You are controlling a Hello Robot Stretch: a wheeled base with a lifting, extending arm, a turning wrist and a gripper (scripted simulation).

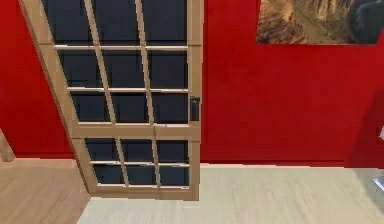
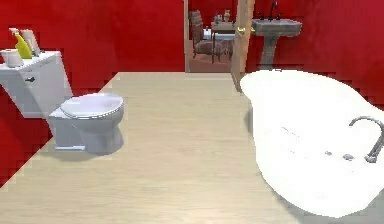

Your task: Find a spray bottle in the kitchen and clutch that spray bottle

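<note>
On the toilet's tank (image 2: pixel 30 80), at the arm side view's upper left, stands a small yellow bottle-shaped thing (image 2: pixel 22 44) with a light top. A pale upright object (image 2: pixel 34 41) stands just beside it, and a white roll-like item (image 2: pixel 11 58) sits in front of them. This is a bathroom with red walls.
A wooden door with dark glass panes (image 1: pixel 130 90) and a dark handle (image 1: pixel 195 110) stands close ahead in a red wall, with a framed picture (image 1: pixel 320 20) to its right. A white toilet (image 2: pixel 88 115), a large white bathtub (image 2: pixel 320 130), a pedestal sink (image 2: pixel 277 28) and an open doorway (image 2: pixel 212 40) surround the light wood floor (image 2: pixel 170 150).
</note>
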